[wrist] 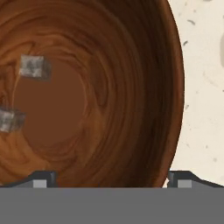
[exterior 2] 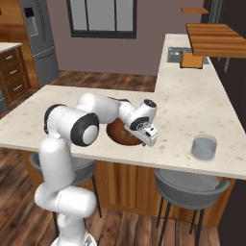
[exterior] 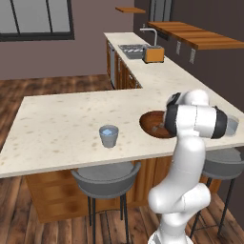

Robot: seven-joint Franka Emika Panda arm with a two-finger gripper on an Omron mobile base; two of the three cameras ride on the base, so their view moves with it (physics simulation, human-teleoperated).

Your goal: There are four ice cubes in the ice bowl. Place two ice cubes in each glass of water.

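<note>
Your end effector (wrist: 109,177) hung open and empty over the ice bowl (wrist: 131,87) near the surface's (exterior: 62,128) front edge; two ice cubes (wrist: 33,66) lay inside, with one glass (exterior: 108,136) on each side.

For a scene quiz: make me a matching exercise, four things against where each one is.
Things:
1. ice bowl
2. ice cubes
3. toaster
4. stool

Places:
A. beside the sink on the far counter
B. inside the wooden bowl
C. on the floor under the counter edge
D. on the counter below the open fingers

Pairs: 1-D, 2-B, 3-A, 4-C
</note>
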